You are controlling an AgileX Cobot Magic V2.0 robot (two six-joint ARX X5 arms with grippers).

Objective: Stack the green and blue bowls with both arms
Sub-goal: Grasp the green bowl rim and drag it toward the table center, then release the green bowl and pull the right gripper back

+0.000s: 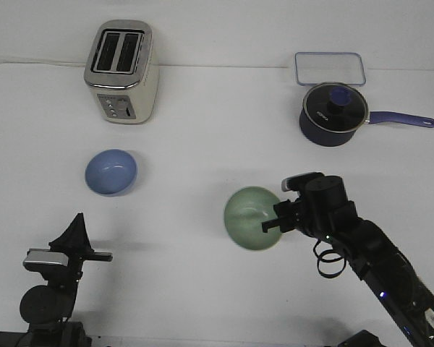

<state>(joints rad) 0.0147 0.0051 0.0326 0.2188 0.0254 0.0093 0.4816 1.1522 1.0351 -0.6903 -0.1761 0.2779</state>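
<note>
Two small round bowls are the concern here, and both look light, stiff and thin-walled, so a pinch on the rim, one finger inside and one outside, seems the sensible hold; their matte skin ought to give fair friction, though a smooth curved wall may still slide if pinched too near the lip. The green bowl [252,218] is pale sage, tipped up on its side so its hollow faces the camera, and it is held in the air above the counter, right of the middle. The right gripper [273,223] appears clamped on its rim at the right-hand side, carrying it tilted. The blue bowl [111,172] is light periwinkle, upright and untouched, on the left half of the counter, about midway between the far and near edges and well apart from the green one. The left gripper [75,220] points upward by the near left corner, holding nothing; its fingers are shut.
</note>
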